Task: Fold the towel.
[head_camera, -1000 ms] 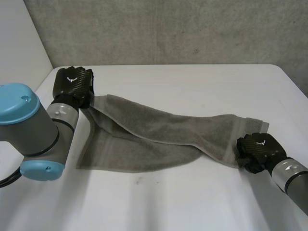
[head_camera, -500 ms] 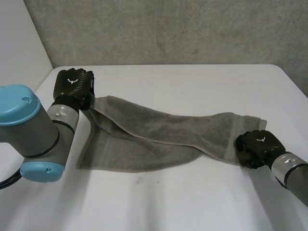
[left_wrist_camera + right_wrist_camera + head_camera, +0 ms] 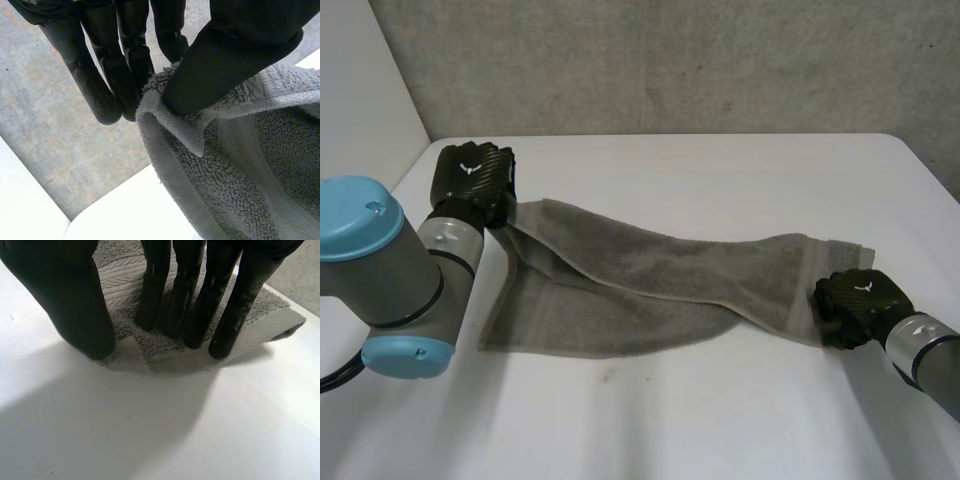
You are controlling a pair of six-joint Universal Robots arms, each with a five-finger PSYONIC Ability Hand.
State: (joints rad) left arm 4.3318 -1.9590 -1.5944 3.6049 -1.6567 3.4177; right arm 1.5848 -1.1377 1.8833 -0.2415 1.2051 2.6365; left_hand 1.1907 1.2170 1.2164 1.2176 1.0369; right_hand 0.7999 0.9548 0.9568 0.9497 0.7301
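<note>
One white table (image 3: 720, 170) bears the towel (image 3: 650, 270), grey wall (image 3: 670, 60) behind.

Your left hand (image 3: 472, 172) and right hand (image 3: 860, 295) are glossy black, each with a small white mark on its back. Behind the left hand is a grey arm (image 3: 380, 265) with light-blue caps.

A robot lab or test room is suggested by a plain white table (image 3: 720, 420) set against a rough grey concrete wall (image 3: 670, 60), with two grey robot arms, the left one blue-capped, seen at it.
</note>
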